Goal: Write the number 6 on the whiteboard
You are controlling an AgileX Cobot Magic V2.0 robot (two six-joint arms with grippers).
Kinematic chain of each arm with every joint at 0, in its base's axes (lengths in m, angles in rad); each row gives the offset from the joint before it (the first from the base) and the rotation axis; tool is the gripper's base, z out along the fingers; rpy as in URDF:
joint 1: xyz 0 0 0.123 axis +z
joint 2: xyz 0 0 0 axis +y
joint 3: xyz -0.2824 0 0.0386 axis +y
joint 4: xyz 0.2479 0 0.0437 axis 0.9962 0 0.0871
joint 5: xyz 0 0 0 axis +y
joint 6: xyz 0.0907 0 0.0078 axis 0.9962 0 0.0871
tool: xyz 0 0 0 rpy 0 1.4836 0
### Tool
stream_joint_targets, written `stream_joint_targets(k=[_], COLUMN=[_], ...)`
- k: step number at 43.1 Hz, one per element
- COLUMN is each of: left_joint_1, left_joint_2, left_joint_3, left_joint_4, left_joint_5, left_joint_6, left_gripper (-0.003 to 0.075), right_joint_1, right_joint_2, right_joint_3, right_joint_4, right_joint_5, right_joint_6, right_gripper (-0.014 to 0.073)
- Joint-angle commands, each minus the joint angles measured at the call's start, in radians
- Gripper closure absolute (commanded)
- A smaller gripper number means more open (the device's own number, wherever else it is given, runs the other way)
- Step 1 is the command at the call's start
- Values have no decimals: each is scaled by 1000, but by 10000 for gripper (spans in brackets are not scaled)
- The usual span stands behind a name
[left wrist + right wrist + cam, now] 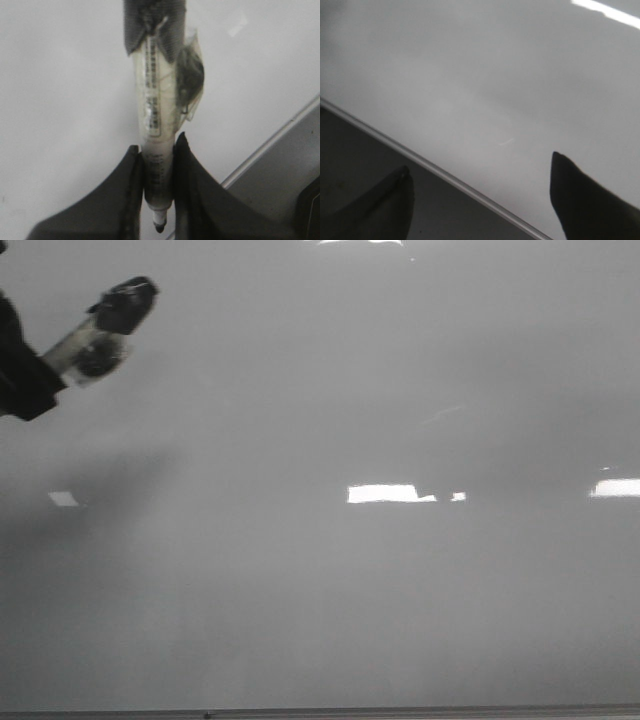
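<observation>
While my left gripper (pixel 159 192) clamps tight on a pale marker (pixel 156 115), cap end wrapped in dark tape and the tip poking out past my fingers (pixel 200 200), it sits at about 10 o'clock in the front view, over the whiteboard (pixel 330 590). My right gripper (pixel 480 200) is spread wide, holding nothing, straddling the board's thin edge strip (pixel 445 175). The board fills the front view, glare patches near 3 o'clock; I see no drawn 6 on it.
</observation>
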Motion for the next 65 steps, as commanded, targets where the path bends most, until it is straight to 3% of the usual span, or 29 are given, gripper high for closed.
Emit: stream_joint_targets(k=[1, 6, 15, 27, 38, 43, 53, 59, 63, 65], left_joint_1=[-149, -288, -427, -463, -463, -463, -463, -463, -463, -463], left_joint_2=[-25, -25, -25, -25, -25, -25, -25, -25, -25, -25], left_joint_3=[-87, -119, -121, -121, -121, -121, -121, -121, -121, -121], left_joint_4=[26, 59, 80, 88, 88, 88, 88, 100, 105, 105], left_joint_5=[55, 101, 95, 85, 79, 79, 79, 79, 79, 77], left_joint_6=[127, 156, 156, 156, 156, 156, 156, 156, 156, 156], left_gripper=[733, 733, 733, 733, 733, 733, 733, 721, 635, 540], right_joint_1=[83, 192, 376, 518, 561, 561, 560, 560, 560, 557], right_joint_2=[77, 149, 290, 460, 540, 549, 549, 549, 549, 545], right_joint_3=[-76, -132, -243, -383, -436, -441, -441, -441, -441, -441], right_joint_4=[29, 29, 29, 29, 28, 28, 20, 5, -19, -26], right_joint_5=[-37, -41, -67, -71, -70, -61, -52, -52, -50, -42], right_joint_6=[-85, -147, -227, -246, -246, -246, -246, -246, -246, -246], right_gripper=[13, 13, 13, 13, 25, 148, 517, 657, 659, 662])
